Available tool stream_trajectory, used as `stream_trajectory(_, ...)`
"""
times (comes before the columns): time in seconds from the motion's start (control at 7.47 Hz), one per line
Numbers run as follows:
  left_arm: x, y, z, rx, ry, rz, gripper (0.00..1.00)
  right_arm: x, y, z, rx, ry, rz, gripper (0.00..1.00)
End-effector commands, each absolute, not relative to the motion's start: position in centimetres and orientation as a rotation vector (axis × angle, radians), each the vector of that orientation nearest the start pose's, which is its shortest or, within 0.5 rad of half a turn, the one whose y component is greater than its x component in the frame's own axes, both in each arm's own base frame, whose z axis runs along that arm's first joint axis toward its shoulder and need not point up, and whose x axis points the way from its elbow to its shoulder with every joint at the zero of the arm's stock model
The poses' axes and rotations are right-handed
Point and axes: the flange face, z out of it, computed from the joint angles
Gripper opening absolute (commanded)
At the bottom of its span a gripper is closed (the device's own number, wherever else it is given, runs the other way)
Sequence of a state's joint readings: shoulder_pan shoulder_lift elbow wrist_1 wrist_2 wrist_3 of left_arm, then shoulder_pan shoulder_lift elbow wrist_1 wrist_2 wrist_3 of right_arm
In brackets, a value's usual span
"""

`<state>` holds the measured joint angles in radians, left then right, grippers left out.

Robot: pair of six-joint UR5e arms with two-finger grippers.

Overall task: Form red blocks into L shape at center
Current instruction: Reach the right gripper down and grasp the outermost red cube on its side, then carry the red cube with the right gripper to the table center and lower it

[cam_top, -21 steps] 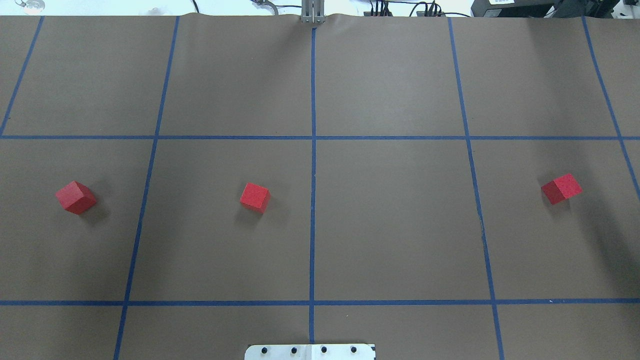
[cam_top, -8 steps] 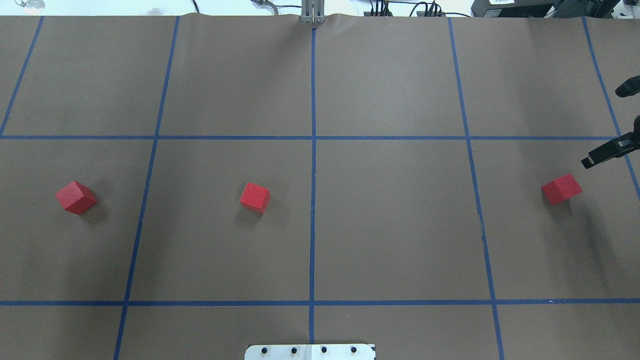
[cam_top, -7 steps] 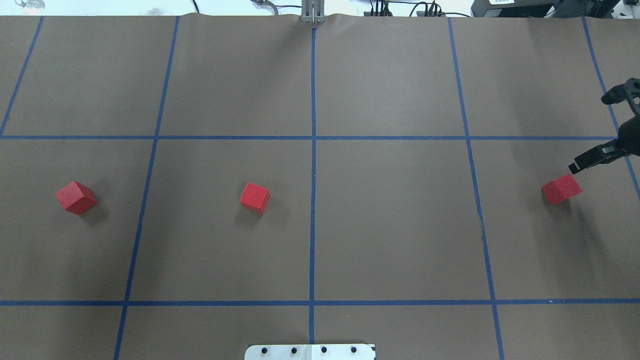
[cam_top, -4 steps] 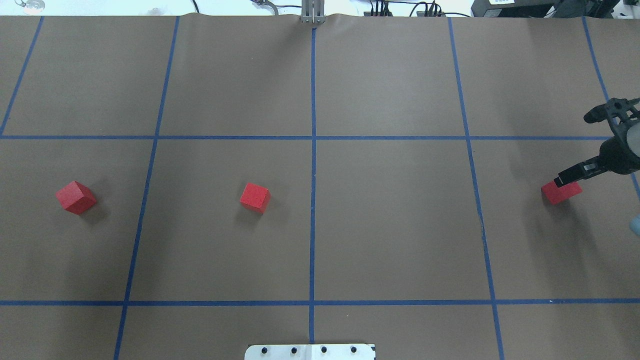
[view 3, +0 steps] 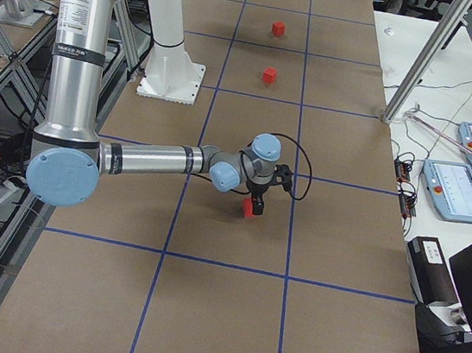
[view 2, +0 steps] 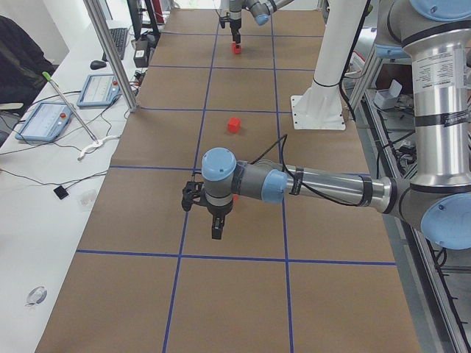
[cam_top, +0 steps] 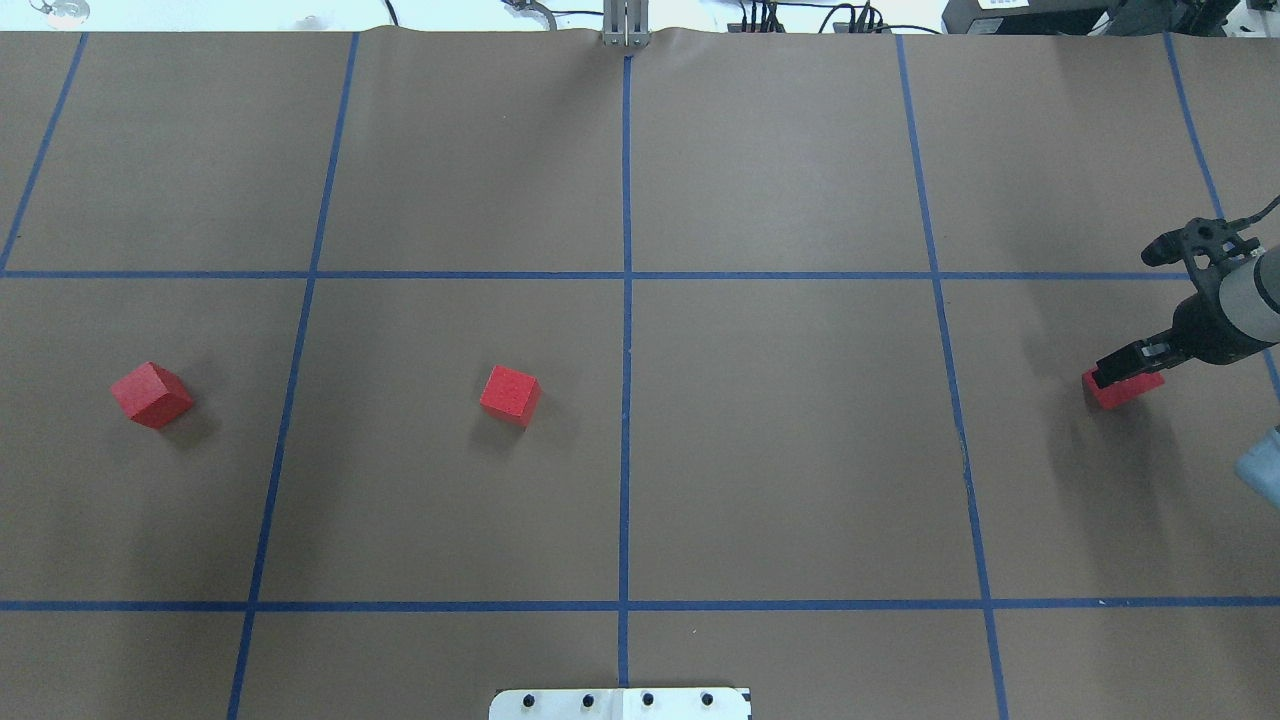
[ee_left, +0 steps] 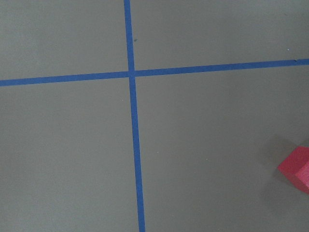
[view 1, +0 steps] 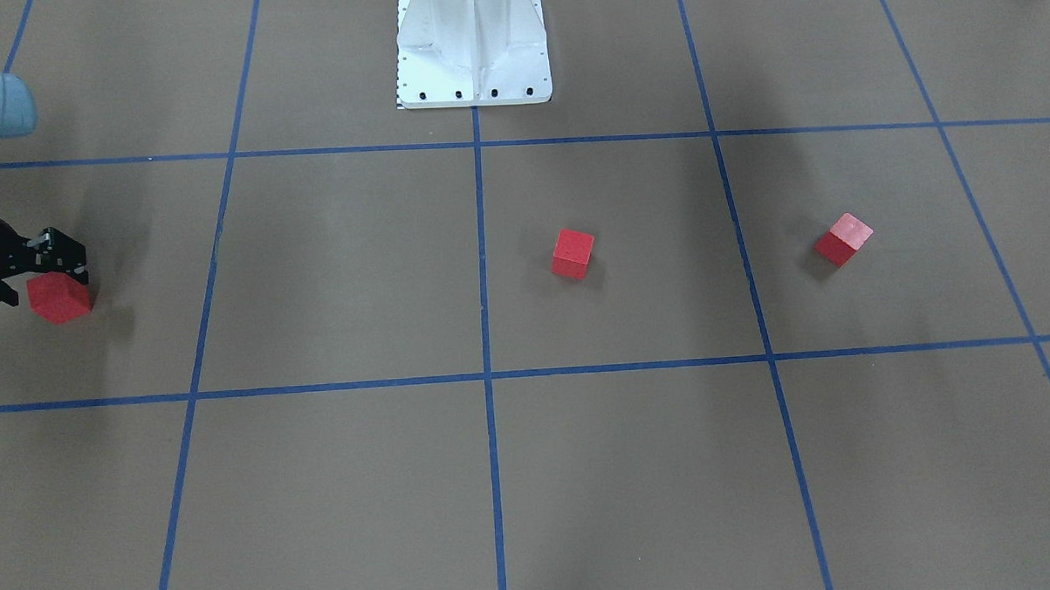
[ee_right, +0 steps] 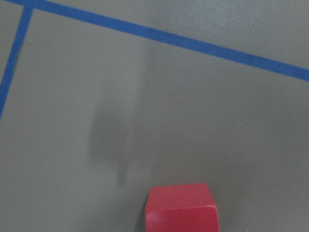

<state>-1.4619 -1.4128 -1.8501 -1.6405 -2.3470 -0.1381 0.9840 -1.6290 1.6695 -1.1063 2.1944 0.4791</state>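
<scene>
Small matte red cube blocks are spread well apart along the brown table. The overhead frame's rightmost, near the edge, is flanked by the parted right hand; the left hand cannot be told as apart or together.

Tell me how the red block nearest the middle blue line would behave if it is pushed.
The red block is probably stiff: its edges look straight and sharp. Sitting on a flat face, it should slide, not roll. Being as wide as tall, it likely will not tip, but may turn if pushed off-centre.
</scene>
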Motion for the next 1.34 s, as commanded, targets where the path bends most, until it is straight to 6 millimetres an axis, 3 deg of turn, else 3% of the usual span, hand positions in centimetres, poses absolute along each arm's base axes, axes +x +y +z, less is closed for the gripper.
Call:
stream_trajectory(0.0, -1.6, -43.8, 58.6, 0.085, 0.79, 0.047, 1.0, -21.6, -45.2, 60.2, 0.106, -0.757, -0.269, 0.93)
stream_trajectory(0.13, -1.6, -43.8, 58.6, 0.085, 0.79, 0.047, 1.0, -21.6, -45.2, 60.3, 0.105, -0.755, -0.267, 0.68)
stream_trajectory(0.27, -1.6, -43.8, 58.5, 0.087, 0.79, 0.047, 1.0, -21.6, -45.2, 60.5, 0.103, -0.754, -0.267, 0.11)
stream_trajectory(0.4, -1.6, -43.8, 58.6, 0.085, 0.79, 0.047, 1.0, -21.6, -45.2, 60.5, 0.101, -0.754, -0.267, 0.0)
stream_trajectory(0.54, -1.6, -43.8, 58.5, 0.087, 0.79, 0.047, 1.0, -22.0, -45.7, 59.1, 0.117, -0.77, -0.262, 0.0)
stream_trajectory(0.67, -1.6, -43.8, 58.5, 0.087, 0.79, 0.047, 1.0, -23.1, -47.3, 55.6, 0.124, -0.804, -0.184, 0.0)
stream_trajectory(0.94, -1.6, -43.9, 58.3, 0.09, 0.791, 0.049, 1.0, -29.9, -49.3, 47.8, 0.093, -0.898, -0.053, 0.0)
stream_trajectory(1.2, -1.6, -43.9, 58.5, 0.088, 0.79, 0.05, 1.0, -39.0, -49.0, 37.6, 0.004, -0.99, 0.051, 0.0)
